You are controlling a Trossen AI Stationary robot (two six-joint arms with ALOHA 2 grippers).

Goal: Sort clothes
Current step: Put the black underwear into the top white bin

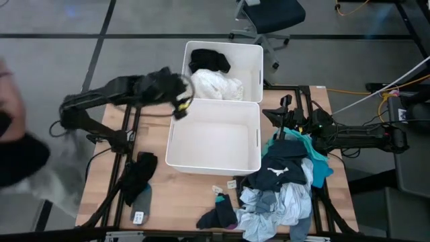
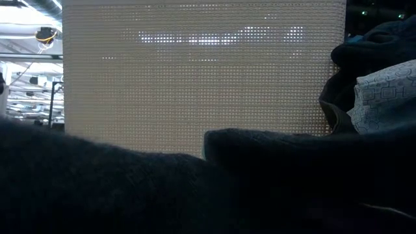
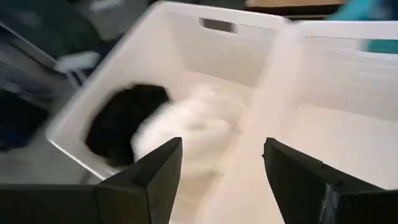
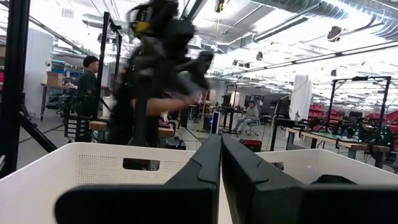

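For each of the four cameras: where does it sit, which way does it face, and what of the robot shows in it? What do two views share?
High view: above the table, looking straight down; both arms show, left gripper at the far bin, right gripper by the clothes pile.
Low view: at table height, facing the near bin's wall past dark fabric; no arm shows.
Left wrist view: over the far bin, open fingers in frame.
Right wrist view: level across the bins, shut fingers in frame.
Shared: high and left wrist views both show the white garment and black garment.

Mixed clothes pile [image 1: 285, 185] heaped table-right; white [image 1: 216, 85], seemingly black [image 1: 209, 60] garments binned.
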